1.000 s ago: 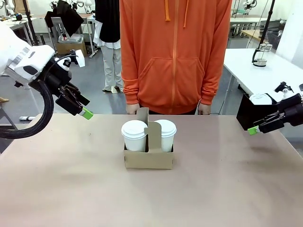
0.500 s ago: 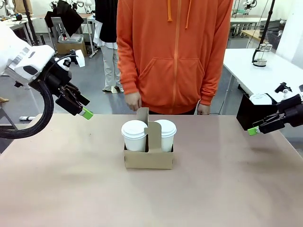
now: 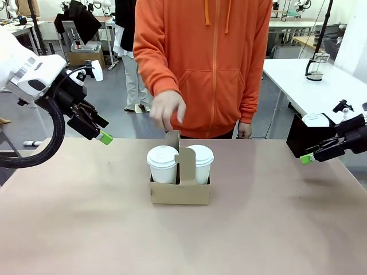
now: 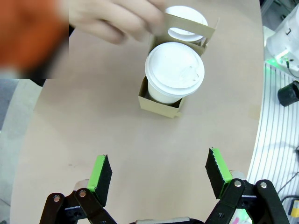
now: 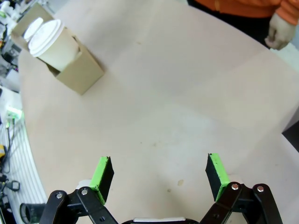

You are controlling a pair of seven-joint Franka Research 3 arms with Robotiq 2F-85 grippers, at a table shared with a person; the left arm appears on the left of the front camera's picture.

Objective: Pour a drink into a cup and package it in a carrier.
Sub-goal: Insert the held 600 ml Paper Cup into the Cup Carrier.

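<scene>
The person's hand (image 3: 168, 112) has risen from the table edge and now hangs just above the carrier (image 3: 179, 192) handle, seemingly about to lift it. Two lidded cups (image 3: 163, 164) sit in the carrier's slots, so packaging looks finished. The left gripper (image 4: 159, 179) and right gripper (image 5: 159, 176) hover spread and empty, well apart from the carrier.

I work in a robotics lab. Beyond my left hand (image 3: 104, 137) stand more workbenches (image 3: 92, 23) with equipment and a grey floor (image 3: 117, 109); behind my right hand (image 3: 306, 158) a white table (image 3: 309, 91) carries a press jug (image 3: 314, 66).
</scene>
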